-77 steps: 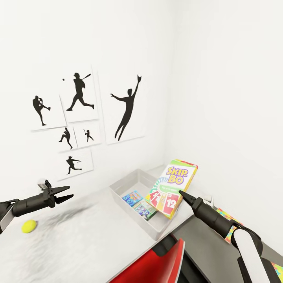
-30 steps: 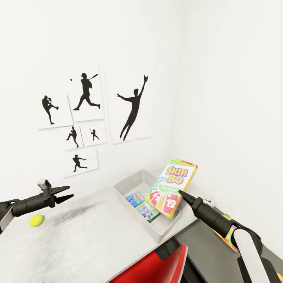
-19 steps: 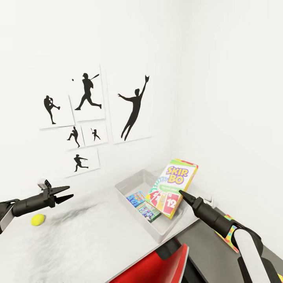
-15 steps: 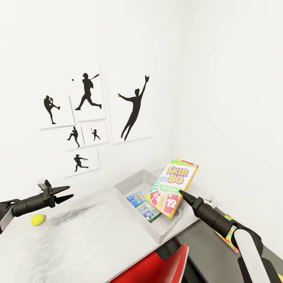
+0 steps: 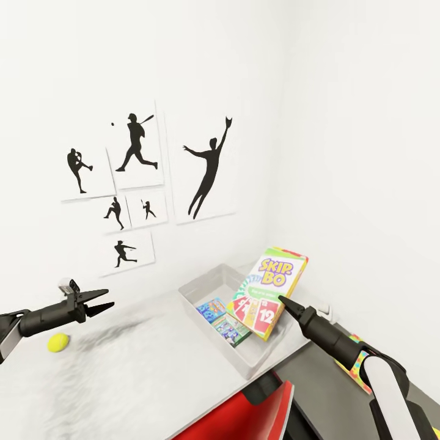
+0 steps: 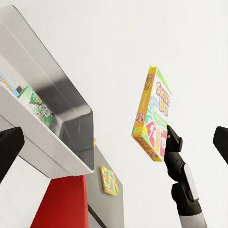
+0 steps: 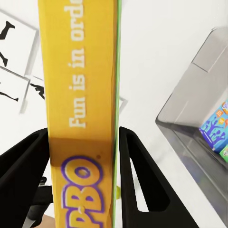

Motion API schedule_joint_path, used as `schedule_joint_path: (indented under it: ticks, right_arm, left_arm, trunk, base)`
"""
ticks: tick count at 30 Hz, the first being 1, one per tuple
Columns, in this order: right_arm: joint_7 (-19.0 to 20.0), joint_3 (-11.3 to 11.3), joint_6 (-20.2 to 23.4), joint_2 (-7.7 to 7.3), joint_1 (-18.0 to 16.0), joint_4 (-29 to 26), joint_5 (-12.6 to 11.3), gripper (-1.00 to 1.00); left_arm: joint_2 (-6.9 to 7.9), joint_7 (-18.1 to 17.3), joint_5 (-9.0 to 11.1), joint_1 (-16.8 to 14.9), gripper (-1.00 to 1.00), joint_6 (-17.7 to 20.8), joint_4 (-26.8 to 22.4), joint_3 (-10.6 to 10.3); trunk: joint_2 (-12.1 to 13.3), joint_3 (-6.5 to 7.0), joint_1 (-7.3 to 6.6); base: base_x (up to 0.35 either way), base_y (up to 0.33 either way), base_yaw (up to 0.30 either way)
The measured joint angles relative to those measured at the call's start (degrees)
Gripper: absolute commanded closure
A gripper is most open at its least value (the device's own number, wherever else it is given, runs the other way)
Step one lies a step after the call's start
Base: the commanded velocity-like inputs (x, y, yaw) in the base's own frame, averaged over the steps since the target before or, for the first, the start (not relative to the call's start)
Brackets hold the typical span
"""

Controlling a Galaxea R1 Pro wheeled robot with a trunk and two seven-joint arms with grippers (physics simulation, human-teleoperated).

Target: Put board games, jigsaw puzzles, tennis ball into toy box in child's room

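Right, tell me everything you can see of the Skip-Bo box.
The Skip-Bo box is a thin flat rectangular carton, its cover green, red and yellow with purple-and-yellow lettering and printed number cards. Its narrow yellow side reads "Fun is in orde", cut off at the edge of the right wrist view. The right gripper clamps it between both fingers, upright and tilted, in the air over the right, back side of the toy box, touching nothing else.

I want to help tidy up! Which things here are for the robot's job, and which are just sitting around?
For the job:
Skip-Bo box, held by the right gripper
toy box, two smaller game boxes inside
tennis ball on the table
jigsaw puzzle

Just there:
sports pictures
red chair
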Motion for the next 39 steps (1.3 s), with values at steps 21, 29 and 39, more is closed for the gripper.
schedule_joint_path:
  ticks: [21, 29, 39]
  right_arm:
    - [-3.6, 8.3, 12.2, -8.49, -31.1, 33.6, 0.7, 1.00]
    - [-3.6, 16.5, 12.4, -11.85, -38.4, 45.8, 0.2, 1.00]
    - [4.1, 29.8, 12.5, -15.03, -40.6, 47.9, -0.4, 1.00]
  left_arm:
    - [0.00, 0.0, 0.0, 0.0, -1.00, -0.2, 0.2, 0.1]
    - [0.00, 0.0, 0.0, 0.0, -1.00, -0.3, 0.3, 0.1]
    - [0.00, 0.0, 0.0, 0.0, -1.00, -0.3, 0.3, 0.1]
  trunk:
    - [0.0, 0.00, 0.00]
    - [0.0, 0.00, 0.00]
    - [0.0, 0.00, 0.00]
  base:
    - [0.000, 0.000, 0.000]
    - [0.000, 0.000, 0.000]
    - [0.000, 0.000, 0.000]
